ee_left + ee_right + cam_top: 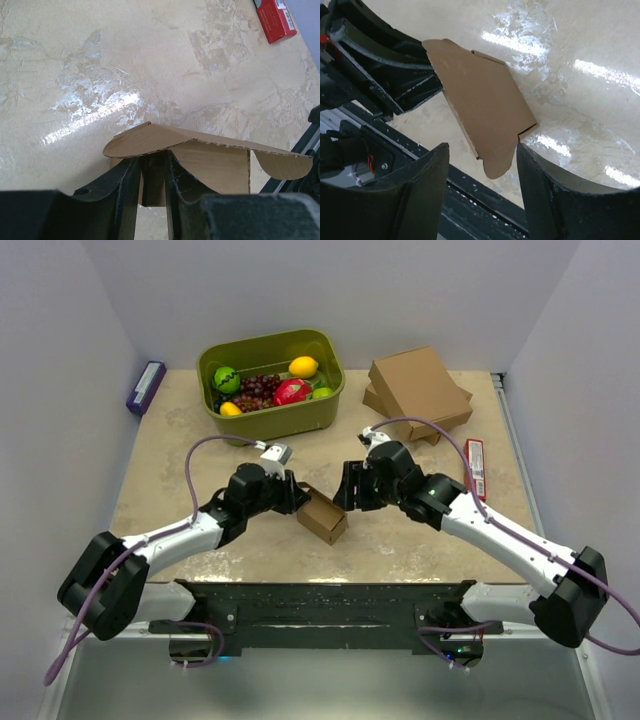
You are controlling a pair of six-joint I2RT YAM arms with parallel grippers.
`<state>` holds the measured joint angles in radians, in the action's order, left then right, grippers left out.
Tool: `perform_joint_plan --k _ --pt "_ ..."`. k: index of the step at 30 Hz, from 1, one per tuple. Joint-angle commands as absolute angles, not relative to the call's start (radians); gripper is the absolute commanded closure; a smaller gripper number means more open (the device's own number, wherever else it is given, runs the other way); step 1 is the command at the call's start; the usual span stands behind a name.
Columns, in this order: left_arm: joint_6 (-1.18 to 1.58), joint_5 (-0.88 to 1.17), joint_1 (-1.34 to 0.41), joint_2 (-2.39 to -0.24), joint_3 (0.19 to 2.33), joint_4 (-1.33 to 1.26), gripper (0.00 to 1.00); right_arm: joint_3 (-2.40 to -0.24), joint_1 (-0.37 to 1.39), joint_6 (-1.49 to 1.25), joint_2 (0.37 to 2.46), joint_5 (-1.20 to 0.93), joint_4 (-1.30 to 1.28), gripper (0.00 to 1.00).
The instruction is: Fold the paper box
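Observation:
A small brown paper box (322, 515) sits on the beige table between my two grippers, partly folded, with flaps sticking out. My left gripper (296, 496) is at its left end. In the left wrist view the left gripper (152, 167) is shut on a cardboard wall of the box (220, 162), under a curved flap. My right gripper (345, 496) is at the box's right end. In the right wrist view the right gripper (481, 148) is open, with a rounded flap of the box (480, 95) lying between the fingertips; the right fingertip (522, 150) is at the flap's notch.
A green tub (325, 410) of fruit stands at the back centre. A stack of flat cardboard boxes (420, 390) lies at the back right. A red packet (475, 468) lies behind my right arm and also shows in the left wrist view (275, 17). A purple box (146, 386) lies at the back left.

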<state>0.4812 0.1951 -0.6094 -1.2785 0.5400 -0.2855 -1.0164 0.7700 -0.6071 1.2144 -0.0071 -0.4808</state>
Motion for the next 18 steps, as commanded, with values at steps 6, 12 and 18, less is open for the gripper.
perform_joint_plan --k 6,12,18 --pt "0.492 0.144 -0.623 -1.259 0.509 -0.258 0.73 -0.996 0.811 -0.681 1.167 0.114 -0.594 0.47" --pt "0.491 0.144 -0.623 -1.258 0.511 -0.256 0.73 -0.933 0.819 -0.709 1.178 0.041 -0.511 0.49" --pt "0.489 0.150 -0.626 -1.261 0.514 -0.256 0.73 -0.934 0.828 -0.713 1.190 0.064 -0.505 0.52"
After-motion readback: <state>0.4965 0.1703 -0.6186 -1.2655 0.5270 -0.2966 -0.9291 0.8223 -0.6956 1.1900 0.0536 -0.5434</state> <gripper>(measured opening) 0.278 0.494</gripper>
